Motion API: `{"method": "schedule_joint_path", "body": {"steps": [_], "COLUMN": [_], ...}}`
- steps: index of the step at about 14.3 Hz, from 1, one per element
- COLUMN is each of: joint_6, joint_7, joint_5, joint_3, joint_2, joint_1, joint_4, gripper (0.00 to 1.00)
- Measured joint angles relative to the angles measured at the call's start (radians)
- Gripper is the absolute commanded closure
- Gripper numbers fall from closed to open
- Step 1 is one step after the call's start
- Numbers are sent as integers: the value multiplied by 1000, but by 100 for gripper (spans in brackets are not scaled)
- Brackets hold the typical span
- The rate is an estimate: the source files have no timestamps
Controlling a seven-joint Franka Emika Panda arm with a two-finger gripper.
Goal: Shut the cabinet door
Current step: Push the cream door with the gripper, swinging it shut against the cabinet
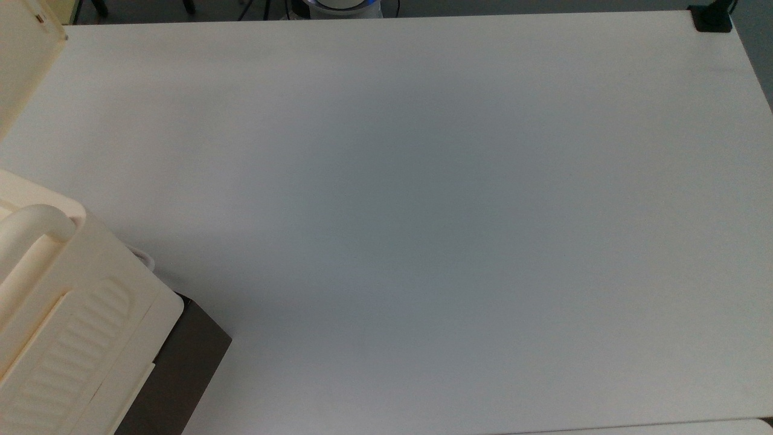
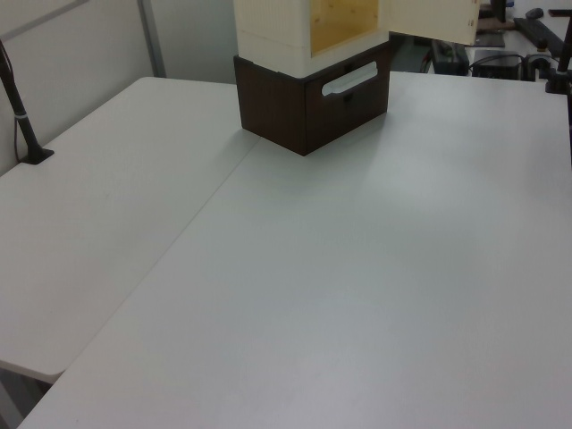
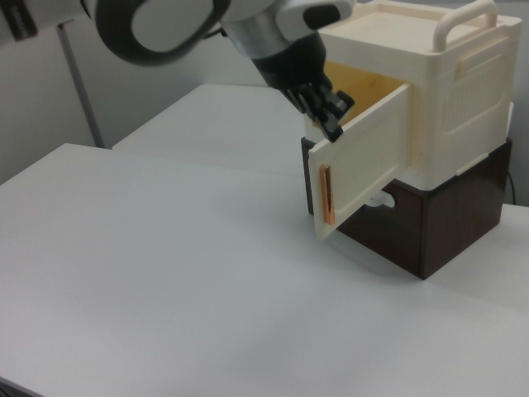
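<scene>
Cream cabinet door (image 3: 364,157) stands ajar at upper right of right view, swung out from cabinet (image 3: 450,91) on dark brown base (image 3: 438,223). I see gripper (image 3: 328,112) at door's top free corner; jaws are not holding it; whether they are parted, I cannot tell. Door also upper left in top view (image 1: 21,57). White worktop (image 1: 423,211) below.
</scene>
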Motion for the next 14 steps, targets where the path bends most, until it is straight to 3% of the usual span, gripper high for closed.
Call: {"method": "schedule_joint_path", "body": {"steps": [6, 14], "joint_6": [151, 186], "joint_7": [-30, -63], "joint_5": [-1, -8], "joint_3": [-3, 22], "joint_2": [116, 206], "joint_1": [-36, -19], "joint_4": [-34, -35], "gripper": [100, 100]}}
